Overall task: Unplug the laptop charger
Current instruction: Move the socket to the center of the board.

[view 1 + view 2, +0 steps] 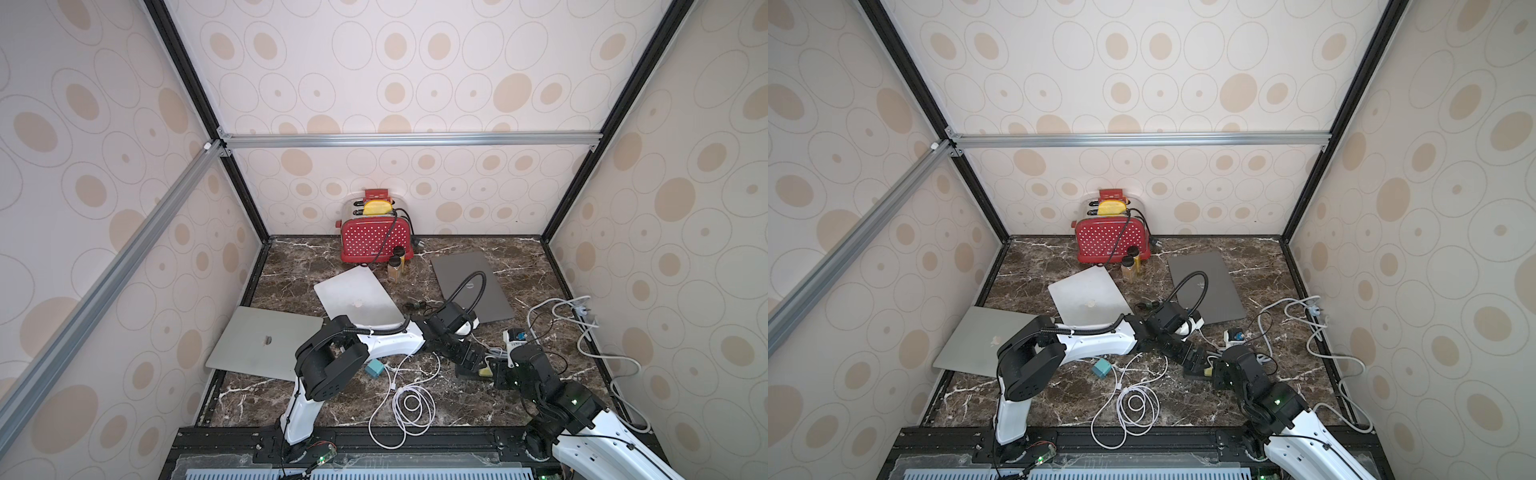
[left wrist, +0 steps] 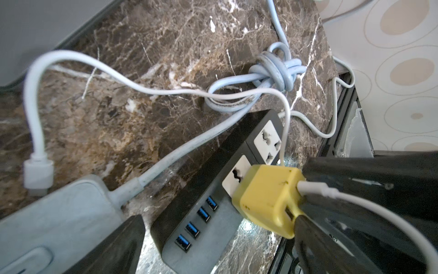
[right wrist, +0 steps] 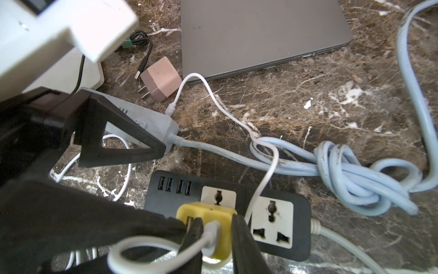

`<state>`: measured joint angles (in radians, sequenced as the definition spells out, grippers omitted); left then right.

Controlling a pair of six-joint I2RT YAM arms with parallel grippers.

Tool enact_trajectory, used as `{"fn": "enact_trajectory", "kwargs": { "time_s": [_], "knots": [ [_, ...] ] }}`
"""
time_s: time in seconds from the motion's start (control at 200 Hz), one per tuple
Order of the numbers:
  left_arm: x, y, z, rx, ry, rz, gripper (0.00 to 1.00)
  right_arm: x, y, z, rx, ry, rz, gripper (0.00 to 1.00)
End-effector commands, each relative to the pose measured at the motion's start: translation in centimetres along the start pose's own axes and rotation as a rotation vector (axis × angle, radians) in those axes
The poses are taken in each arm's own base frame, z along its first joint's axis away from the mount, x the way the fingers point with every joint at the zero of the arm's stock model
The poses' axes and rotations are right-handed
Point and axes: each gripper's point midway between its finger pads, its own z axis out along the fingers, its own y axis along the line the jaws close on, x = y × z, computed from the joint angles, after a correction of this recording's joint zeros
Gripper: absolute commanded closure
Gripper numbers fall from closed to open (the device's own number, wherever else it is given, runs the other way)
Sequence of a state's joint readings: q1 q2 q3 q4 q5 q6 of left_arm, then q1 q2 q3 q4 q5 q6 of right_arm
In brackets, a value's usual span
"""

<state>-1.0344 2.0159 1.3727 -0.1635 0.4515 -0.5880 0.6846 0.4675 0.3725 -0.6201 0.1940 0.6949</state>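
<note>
1. Looking down on dark marble tabletop (image 1: 478,399), boxed in by patterned walls (image 1: 415,62).
2. Seeing 3 shut laptops lying flat on it: silver laptop (image 1: 257,340) at left, white laptop (image 1: 357,297) mid, grey laptop (image 1: 473,286) to the right.
3. Noting red toaster (image 1: 374,241) standing vs the back wall, well apart from both grippers.
4. Finding left gripper (image 3: 173,187) hanging w/ fingers wide apart, one of them hovering over pale power strip (image 3: 151,121).
5. Finding right gripper (image 3: 216,237) closing around the white cable's plug in the yellow charger (image 2: 267,197), fingers (image 3: 239,237) on 2 opposite sides of the plug.
6. Seeing black power strip (image 3: 301,213) lying at front right of the table, just beside the pale one.
7. Noting pale-blue cord (image 3: 355,180) running from the pale strip and lying knotted in a bundle near the black strip.
8. Placing the yellow charger: sitting plugged into the black strip's socket next to the 4 USB ports, w/ white cable (image 2: 315,191) sticking into its outer end, betw the fingers.
9. Spotting pink adapter (image 3: 161,80) lying loose betw white and grey laptops, prongs showing; teal adapter (image 1: 374,369) lying by the left arm (image 1: 386,345).
</note>
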Motion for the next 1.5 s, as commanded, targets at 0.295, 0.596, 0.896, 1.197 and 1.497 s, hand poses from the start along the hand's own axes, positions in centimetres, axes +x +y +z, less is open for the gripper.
{"fn": "enact_trajectory", "kwargs": {
  "time_s": [0.295, 0.596, 0.896, 1.197, 1.497],
  "knots": [
    [2.5, 2.7, 1.1, -0.139, 0.099, -0.060, 0.01, 0.0, 0.6, 0.5, -0.033, -0.024, -0.041, 1.00],
    [5.3, 4.9, 1.5, -0.216, 0.180, -0.095, 0.02, -0.2, 1.0, 0.4, -0.029, -0.070, -0.096, 1.00],
    [8.9, 6.8, 2.9, -0.253, 0.300, -0.195, 0.03, -1.4, 2.0, 0.2, 0.031, -0.121, -0.193, 1.00],
    [10.8, 8.0, 3.9, -0.270, 0.350, -0.253, 0.03, -3.3, 3.5, -1.0, 0.001, -0.174, -0.152, 1.00],
    [11.2, 8.2, 4.6, -0.262, 0.365, -0.271, 0.03, -4.7, 5.3, -2.4, -0.139, -0.256, -0.058, 1.00]
  ]
}}
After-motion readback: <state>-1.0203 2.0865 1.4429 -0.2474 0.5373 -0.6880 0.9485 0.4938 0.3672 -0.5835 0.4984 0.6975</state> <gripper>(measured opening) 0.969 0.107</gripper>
